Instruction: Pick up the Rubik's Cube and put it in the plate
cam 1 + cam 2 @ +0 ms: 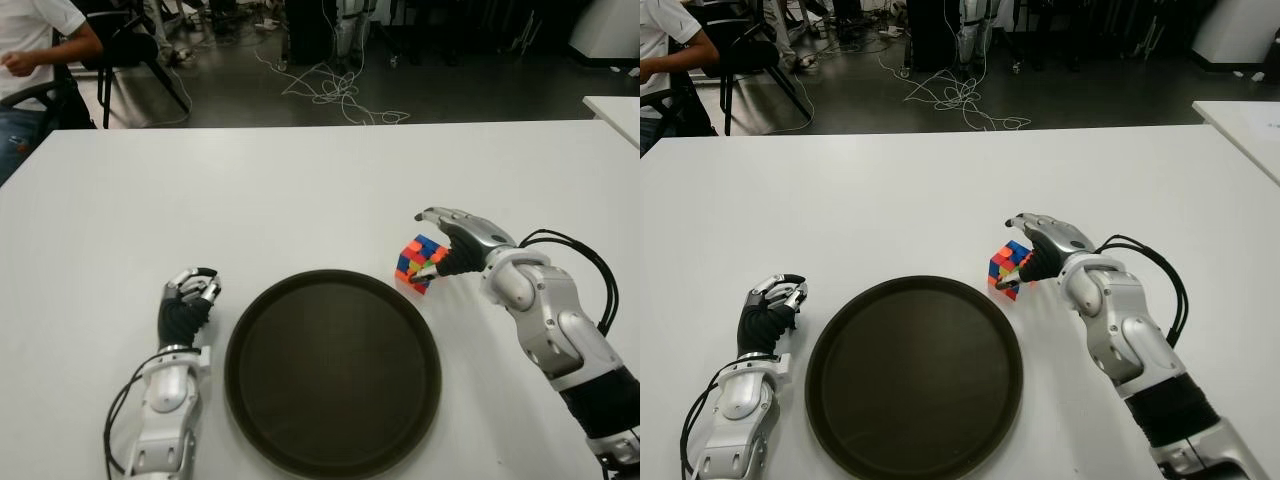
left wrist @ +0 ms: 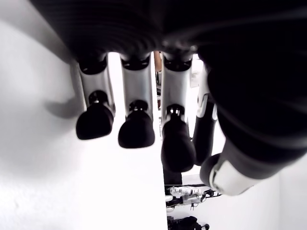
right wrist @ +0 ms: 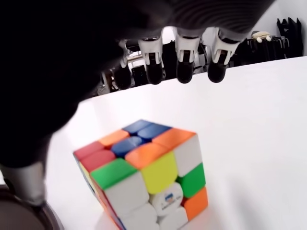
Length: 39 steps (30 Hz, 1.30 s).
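Across the white bench (image 1: pixel 320 180), the largest thing is the round dark plate (image 1: pixel 332 372), lying near the front edge between the two arms and holding nothing. Beyond the bench, at 11 o'clock, a seated person (image 1: pixel 30 60) shows at a chair, and loose cables (image 1: pixel 335 90) trail over the floor at 12 o'clock.

At 3 o'clock from the plate, the right arm reaches in, and the right hand (image 1: pixel 452 243) arches over the Rubik's Cube (image 1: pixel 418 263). Its fingers (image 3: pixel 184 60) are spread and stretched out above and past the cube, closed on nothing; in the right wrist view they hang clear of the cube's top face, though the thumb tip shows against the cube's near side in the eye views.

That cube stands on the bench just outside the plate's rim at about 2 o'clock, resting flat and turned at an angle.

At 9 o'clock from the plate, the left hand (image 1: pixel 188 298) shows idle, its fingers (image 2: pixel 136 129) curled down, holding nothing.
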Motion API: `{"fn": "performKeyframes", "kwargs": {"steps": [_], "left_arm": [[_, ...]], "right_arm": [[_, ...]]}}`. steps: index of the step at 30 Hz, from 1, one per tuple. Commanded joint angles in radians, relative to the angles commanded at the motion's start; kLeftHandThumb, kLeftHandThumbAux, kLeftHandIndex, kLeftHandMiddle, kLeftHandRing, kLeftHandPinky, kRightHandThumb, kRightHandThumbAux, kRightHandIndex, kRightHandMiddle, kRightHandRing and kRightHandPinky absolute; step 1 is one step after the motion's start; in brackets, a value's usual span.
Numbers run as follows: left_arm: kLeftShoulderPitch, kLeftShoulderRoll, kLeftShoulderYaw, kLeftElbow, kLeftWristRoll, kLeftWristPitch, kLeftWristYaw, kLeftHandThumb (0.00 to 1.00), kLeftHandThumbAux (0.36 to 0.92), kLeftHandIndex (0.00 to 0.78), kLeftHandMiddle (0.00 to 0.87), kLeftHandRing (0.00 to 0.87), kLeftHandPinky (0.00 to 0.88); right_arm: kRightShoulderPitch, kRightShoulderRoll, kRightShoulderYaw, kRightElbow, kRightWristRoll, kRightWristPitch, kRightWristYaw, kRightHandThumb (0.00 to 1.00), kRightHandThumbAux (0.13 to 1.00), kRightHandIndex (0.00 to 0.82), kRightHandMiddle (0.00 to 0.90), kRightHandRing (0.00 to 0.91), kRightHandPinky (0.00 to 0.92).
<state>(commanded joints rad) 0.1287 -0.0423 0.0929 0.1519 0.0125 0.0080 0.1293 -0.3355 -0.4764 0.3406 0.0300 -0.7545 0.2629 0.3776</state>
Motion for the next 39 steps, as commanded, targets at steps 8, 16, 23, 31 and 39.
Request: {"fn": "performKeyframes", "kwargs": {"steps": [8,16,23,31,39], "left_arm": [[-0.001,0.004,-0.004,0.006,0.005,-0.008,-0.002,0.71,0.703,0.442,0.783,0.793,0.771],[-0.001,0.001,-0.003,0.004,0.006,-0.009,0.004,0.71,0.703,0.442,0.783,0.795,0.779],[-0.002,-0.001,-0.001,0.003,0.0,-0.008,0.002,0.71,0.703,0.442,0.79,0.802,0.781],[-0.002,0.002,0.001,0.006,-0.006,-0.019,-0.007,0.71,0.703,0.442,0.789,0.803,0.781],[-0.002,0.006,0.0,0.006,-0.003,-0.014,-0.009,0.71,0.703,0.441,0.787,0.801,0.779]], "right_arm": [[-0.027,0.011,0.011,0.044,-0.001,-0.002,-0.012,0.0,0.618,0.0,0.0,0.0,0.0],[-0.049,0.026,0.016,0.088,0.01,-0.017,-0.038,0.0,0.666,0.0,0.0,0.0,0.0],[-0.062,0.041,0.019,0.129,0.013,-0.029,-0.068,0.0,0.672,0.0,0.0,0.0,0.0],[-0.065,0.051,0.009,0.149,0.036,-0.051,-0.081,0.0,0.689,0.0,0.0,0.0,0.005],[-0.066,0.051,0.008,0.139,0.04,-0.049,-0.068,0.0,0.687,0.0,0.0,0.0,0.002]]}}
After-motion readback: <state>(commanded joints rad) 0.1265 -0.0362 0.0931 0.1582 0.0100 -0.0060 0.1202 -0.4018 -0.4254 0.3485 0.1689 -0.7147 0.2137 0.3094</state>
